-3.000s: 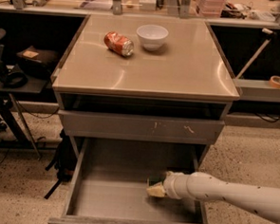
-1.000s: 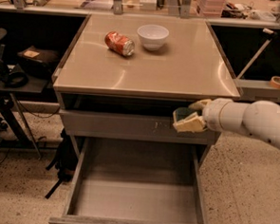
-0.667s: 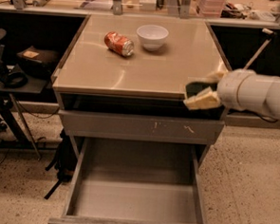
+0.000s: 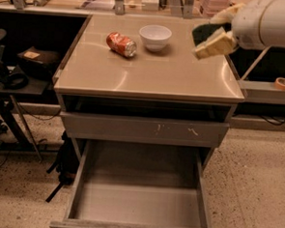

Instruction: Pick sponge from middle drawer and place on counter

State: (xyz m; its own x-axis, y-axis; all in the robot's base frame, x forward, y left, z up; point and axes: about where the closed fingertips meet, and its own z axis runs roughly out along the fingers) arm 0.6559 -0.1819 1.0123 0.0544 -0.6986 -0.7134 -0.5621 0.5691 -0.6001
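Small dark green scrub sponge (image 4: 204, 32) is up in the air at the right rear of the scene, clamped between the two pale fingers of the robot's claw (image 4: 216, 29). One finger (image 4: 215, 45) is on its near side, the other on its far side.

The claw hangs over the right rear corner of the glossy beige-grey square worktop (image 4: 150, 73). How high above the surface, can't tell.

The wide grey metal middle drawer (image 4: 139, 203) is pulled out and shows only bare floor. Judgement: pick is done and the transfer is in hand, place not yet done.

Next move calls for:
- shifting slightly left, inboard of the thin metal rim
- lowering until the sponge meets the surface
- spreading the fingers, then lifting straight off

Around:
- white round bowl (image 4: 155, 37), near the claw on its left at the rear
- crushed red soda can (image 4: 121, 43), lying on its side just left of the bowl
- grey drawer front with pale scratch marks (image 4: 144, 129), shut, below the worktop
- roll of tan tape (image 4: 282, 83) on the side ledge to the right

Risk: the bowl is the nearest obstacle, and a drop too close to the right edge could slide off. The front and middle of the worktop offer more room.
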